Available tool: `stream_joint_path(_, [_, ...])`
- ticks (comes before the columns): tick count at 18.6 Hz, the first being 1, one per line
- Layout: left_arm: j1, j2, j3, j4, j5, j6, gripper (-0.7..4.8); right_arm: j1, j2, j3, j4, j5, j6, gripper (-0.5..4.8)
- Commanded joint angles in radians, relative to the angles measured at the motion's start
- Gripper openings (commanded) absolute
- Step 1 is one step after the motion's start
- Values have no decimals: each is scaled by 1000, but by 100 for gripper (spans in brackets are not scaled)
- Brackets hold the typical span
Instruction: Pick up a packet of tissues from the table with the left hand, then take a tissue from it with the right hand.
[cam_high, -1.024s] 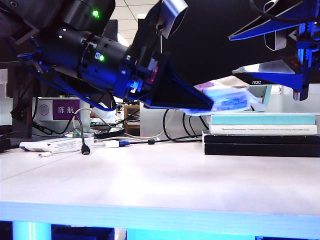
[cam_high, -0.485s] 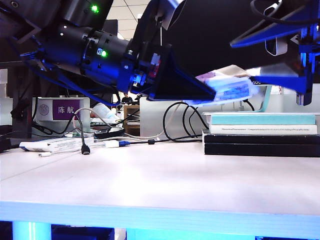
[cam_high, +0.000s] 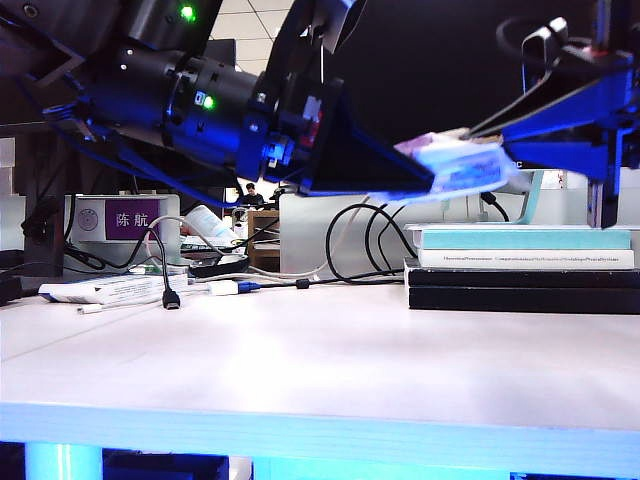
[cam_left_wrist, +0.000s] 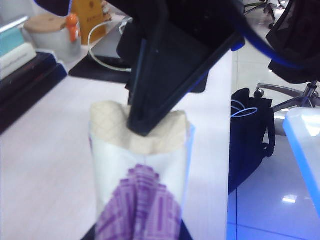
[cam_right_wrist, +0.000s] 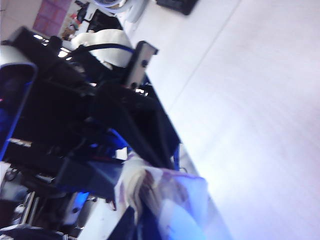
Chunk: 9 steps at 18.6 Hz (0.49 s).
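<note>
Exterior view backlit: arms near-black silhouettes, blue glow along the table (cam_high: 320, 420) front edge, green LEDs upper left. Right wrist view motion-blurred, washed-out right half. Left wrist view soft, floor glare lower right.

The packet of tissues (cam_high: 455, 170) hangs above the table (cam_high: 320, 370), left of the right hand (cam_high: 500, 130).

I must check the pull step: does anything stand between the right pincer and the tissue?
Nothing visible does. The right pincer is already shut on the tissue sticking out of the packet of tissues, which the left pincer holds above the table.
</note>
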Motion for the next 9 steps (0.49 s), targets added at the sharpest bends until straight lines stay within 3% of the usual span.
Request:
stream_joint_path(1, [31,-5,4,-35,-26,7,89,-26,0,3,15,156,-9,-6])
stream_joint_path(9, [174,-5,2,-153,9,-1,89,-62,-1,3,62,325,-9,-6])
